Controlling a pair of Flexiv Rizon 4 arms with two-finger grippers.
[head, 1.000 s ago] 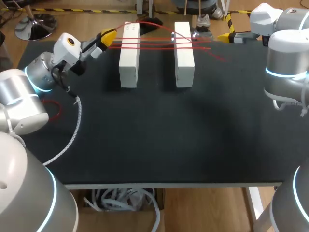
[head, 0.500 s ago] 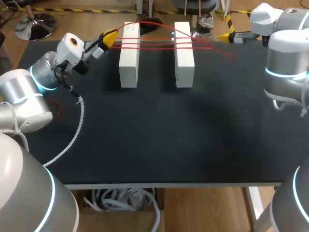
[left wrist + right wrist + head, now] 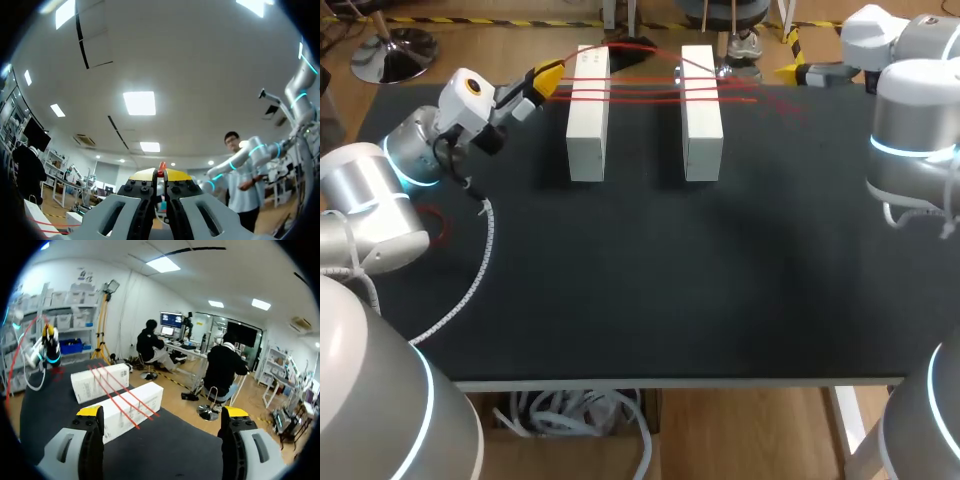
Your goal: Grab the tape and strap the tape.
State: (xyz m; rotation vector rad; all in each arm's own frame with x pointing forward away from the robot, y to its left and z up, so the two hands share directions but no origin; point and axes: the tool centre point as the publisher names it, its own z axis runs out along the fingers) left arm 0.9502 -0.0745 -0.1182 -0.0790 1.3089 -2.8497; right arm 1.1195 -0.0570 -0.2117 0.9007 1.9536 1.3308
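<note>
Table (image 3: 640, 300) matt black; blocks (image 3: 588, 130) smooth matt white; tape (image 3: 162, 166) smooth; left arm (image 3: 360, 200) glossy silver.

The left white block (image 3: 587, 130) and right white block (image 3: 702, 130) stand far back, red tape (image 3: 645, 90) strung across both — roofing the channel between them. Nearer the robot, the black table (image 3: 650, 280) offers broad passage.

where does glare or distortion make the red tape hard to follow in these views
Head view: even light, no glare on the table; the red tape reads plainly over the white blocks, fainter beyond them. Left wrist view: overhead lights glare, only a tape stub shows in the left gripper. Right wrist view: fisheye bows the tape near the rim.
</note>
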